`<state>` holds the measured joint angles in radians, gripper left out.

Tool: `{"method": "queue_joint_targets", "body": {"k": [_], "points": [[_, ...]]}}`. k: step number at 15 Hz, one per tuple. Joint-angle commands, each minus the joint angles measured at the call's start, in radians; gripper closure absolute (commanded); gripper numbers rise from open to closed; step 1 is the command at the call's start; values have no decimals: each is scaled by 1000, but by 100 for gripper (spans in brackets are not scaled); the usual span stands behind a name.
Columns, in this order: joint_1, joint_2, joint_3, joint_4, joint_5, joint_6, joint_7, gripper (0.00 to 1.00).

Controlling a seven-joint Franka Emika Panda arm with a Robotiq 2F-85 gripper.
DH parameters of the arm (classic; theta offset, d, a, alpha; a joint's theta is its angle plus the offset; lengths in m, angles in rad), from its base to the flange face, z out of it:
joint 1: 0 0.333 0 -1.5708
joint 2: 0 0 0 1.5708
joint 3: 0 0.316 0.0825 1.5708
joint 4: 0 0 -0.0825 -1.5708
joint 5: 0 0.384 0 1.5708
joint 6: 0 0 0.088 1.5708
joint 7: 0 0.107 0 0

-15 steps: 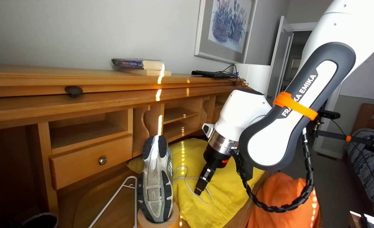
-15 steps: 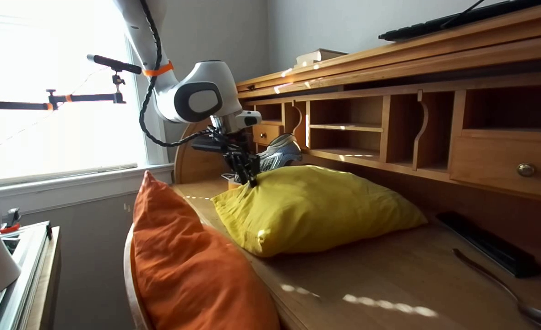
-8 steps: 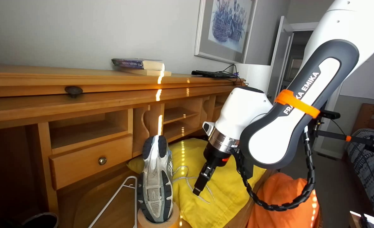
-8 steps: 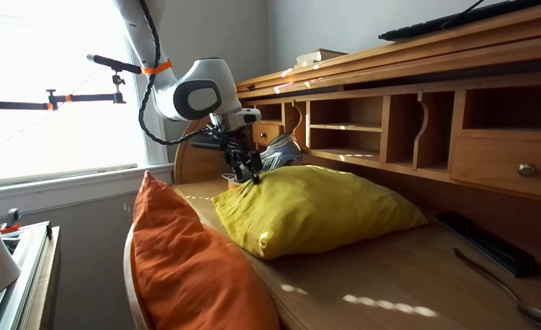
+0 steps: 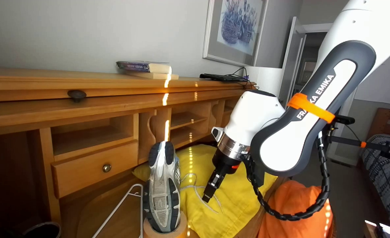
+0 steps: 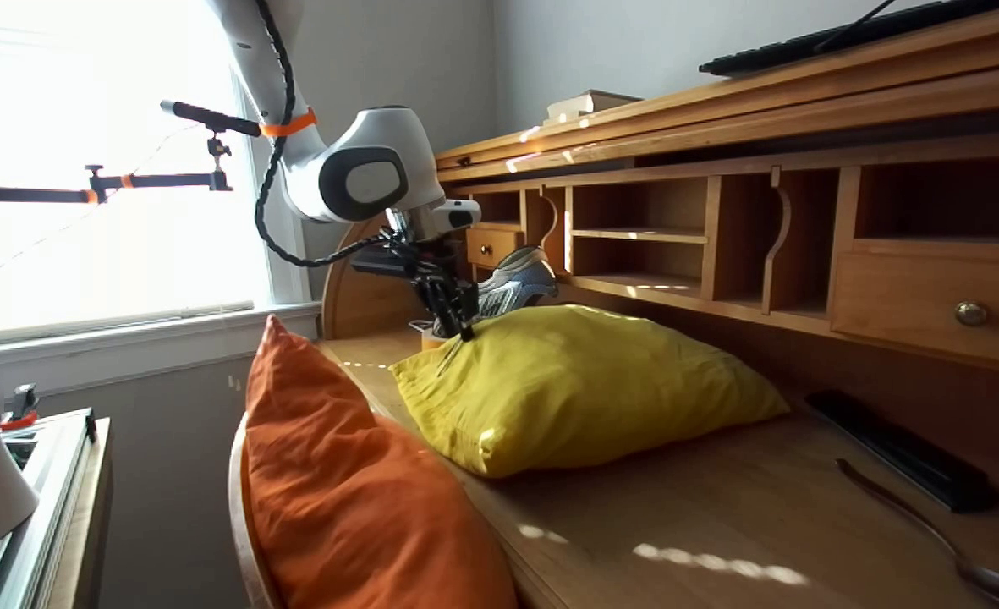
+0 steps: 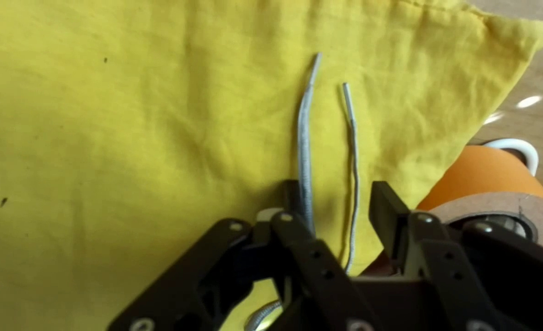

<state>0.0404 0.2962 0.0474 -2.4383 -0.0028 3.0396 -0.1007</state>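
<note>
On yellow pillow point(image 7: 115, 138): 2 shoelace ends point(image 7: 304, 138) near gripper point(image 7: 338, 193), jaws apart.

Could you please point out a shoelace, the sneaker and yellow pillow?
Shoelace point(image 7: 304, 142), in the wrist view: visible middle.
Sneaker point(image 5: 161, 193), in an exterior view: sole.
Yellow pillow point(image 6: 596, 381), in an exterior view: upper face.

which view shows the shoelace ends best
The wrist view: both shoelace ends show large against the yellow pillow, tips uncovered. Both exterior views show them only as small, thin lines near the gripper.
</note>
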Motion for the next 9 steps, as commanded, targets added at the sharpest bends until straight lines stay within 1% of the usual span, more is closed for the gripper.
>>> {"method": "queue_joint_targets", "body": {"k": [1, 4, 5, 6, 7, 8, 9], "points": [[13, -18, -14, -20, -21, -20, 33, 66], [18, -11, -25, -18, -25, -21, 40, 55], [20, -9, -29, -17, -27, -20, 41, 48], [22, -6, -31, -16, -28, -20, 42, 47], [25, -3, -34, -15, -29, -19, 44, 42], [30, 1, -40, -14, -32, -18, 48, 40], [32, 4, -41, -13, -31, -18, 48, 39]]}}
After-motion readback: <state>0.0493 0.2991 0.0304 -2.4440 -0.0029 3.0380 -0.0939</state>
